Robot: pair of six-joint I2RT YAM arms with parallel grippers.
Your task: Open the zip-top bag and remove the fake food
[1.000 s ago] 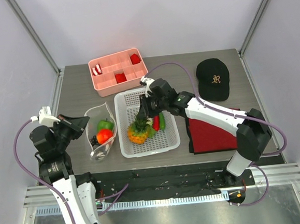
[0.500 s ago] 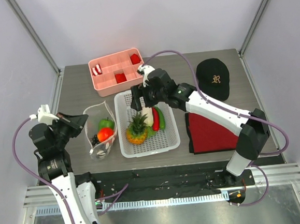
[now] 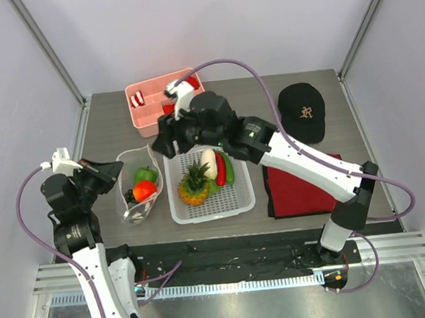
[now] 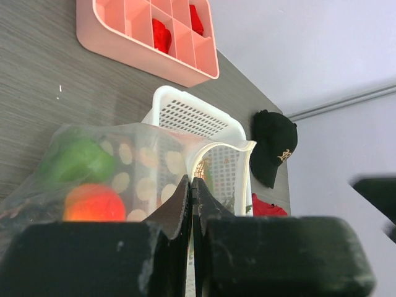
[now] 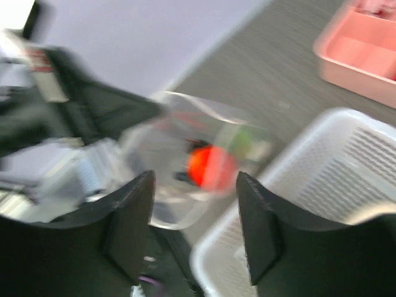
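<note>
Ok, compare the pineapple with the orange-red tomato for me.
The pineapple sits in the white basket; the tomato is inside the zip-top bag. The pineapple is yellow with a green crown and larger; the tomato is round and orange-red. Both look like toy produce.

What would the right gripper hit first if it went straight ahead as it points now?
Probably the open mouth of the zip-top bag, then the orange-red tomato inside it. Both lie straight ahead of the right gripper, whose jaws stand open. The wrist picture is blurred, so depth is uncertain.
</note>
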